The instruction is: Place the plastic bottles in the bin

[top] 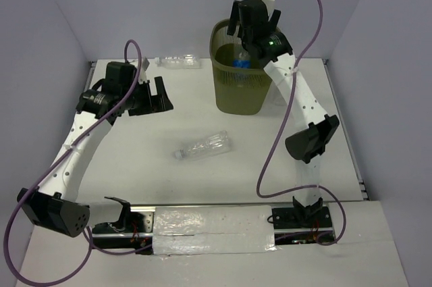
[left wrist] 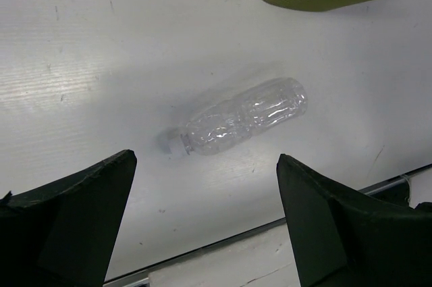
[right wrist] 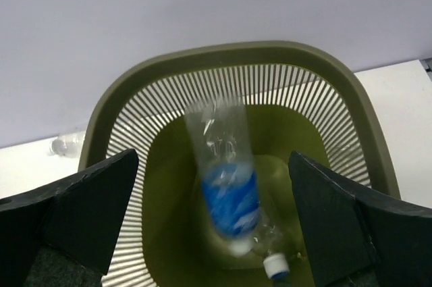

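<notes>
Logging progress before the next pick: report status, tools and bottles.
Left tool open, clear bottle lying on table ahead. Right tool open over bin, blue-label bottle inside. Third bottle at far edge. Nothing in the way.

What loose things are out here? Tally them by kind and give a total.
Clear unlabelled bottles: 3, one mid-table, one at the far edge, one just right of the bin
Blue-label bottle, inside the bin: 1
Olive-green mesh bin: 1
Total: at least 5
A pale cap low in the bin may belong to another bottle; cannot tell.
</notes>
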Motion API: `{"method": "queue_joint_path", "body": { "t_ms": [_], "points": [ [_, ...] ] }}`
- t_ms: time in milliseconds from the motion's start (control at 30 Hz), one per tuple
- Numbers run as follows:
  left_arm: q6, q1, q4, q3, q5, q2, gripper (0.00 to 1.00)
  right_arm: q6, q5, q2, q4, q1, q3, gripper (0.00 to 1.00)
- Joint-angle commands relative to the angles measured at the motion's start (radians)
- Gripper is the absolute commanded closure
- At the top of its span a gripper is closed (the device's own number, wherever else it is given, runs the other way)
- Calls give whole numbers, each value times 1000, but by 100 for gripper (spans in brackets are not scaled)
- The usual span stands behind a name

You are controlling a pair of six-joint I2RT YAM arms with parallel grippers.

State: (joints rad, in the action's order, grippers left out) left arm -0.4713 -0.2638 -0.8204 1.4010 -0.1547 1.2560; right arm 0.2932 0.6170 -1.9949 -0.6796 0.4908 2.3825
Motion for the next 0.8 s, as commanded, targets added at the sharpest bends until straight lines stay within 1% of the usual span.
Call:
{"method": "queue_joint_path", "body": {
  "t_ms": [0,33,67,100,133,167,200,233,267,300,333,367,400,433,467,500,533,567,600,633,667,733,767],
  "points": [
    [14,-3,17,4,46,14,1,-5,21,77,-49,-4,95,0],
    [11,-2,21,7,52,17,1,-2,20,112,-40,-4,68,0],
    [11,-2,30,7,50,22,1,0,15,155,-5,-11,-21,0],
    [13,-2,36,7,49,25,1,3,13,242,11,-14,-72,0],
    [16,-3,38,10,46,28,1,9,6,286,18,-23,-116,0],
    [17,-3,41,12,47,36,1,38,-5,324,14,-55,-206,0],
    [23,-6,38,13,53,39,2,59,-17,396,3,-81,-256,0],
    [25,-8,37,13,72,40,2,101,-55,433,-3,-110,-367,0],
    [25,-9,36,13,79,45,2,122,-75,470,-6,-170,-428,0],
    [28,-11,38,9,86,45,2,141,-100,545,0,-207,-498,0],
    [28,-11,41,6,98,45,2,180,-123,579,11,-240,-638,0],
    [28,-12,43,4,101,45,1,201,-190,611,43,-271,-707,0],
    [26,-12,44,1,107,45,1,219,-233,663,60,-343,-774,0],
    [25,-12,47,1,113,43,2,260,-275,680,70,-381,-883,0],
    [20,-12,46,3,128,45,1,277,-355,692,96,-409,-928,0],
    [17,-12,44,6,133,46,1,291,-393,699,112,-467,-971,0],
    [16,-12,44,6,142,46,1,302,-431,702,127,-483,-1037,0],
    [10,-12,46,7,150,43,1,302,-466,685,144,-527,-1052,0],
    [8,-12,44,15,155,42,1,297,-527,662,138,-569,-1051,0],
    [5,-12,38,19,197,36,1,285,-549,603,115,-583,-1039,0],
    [-1,-12,38,24,248,33,1,270,-563,569,106,-590,-1025,0],
    [-1,-12,44,38,283,14,1,238,-582,501,72,-601,-968,0],
    [2,-12,43,44,296,11,1,224,-589,437,71,-603,-953,0]
  ]
}}
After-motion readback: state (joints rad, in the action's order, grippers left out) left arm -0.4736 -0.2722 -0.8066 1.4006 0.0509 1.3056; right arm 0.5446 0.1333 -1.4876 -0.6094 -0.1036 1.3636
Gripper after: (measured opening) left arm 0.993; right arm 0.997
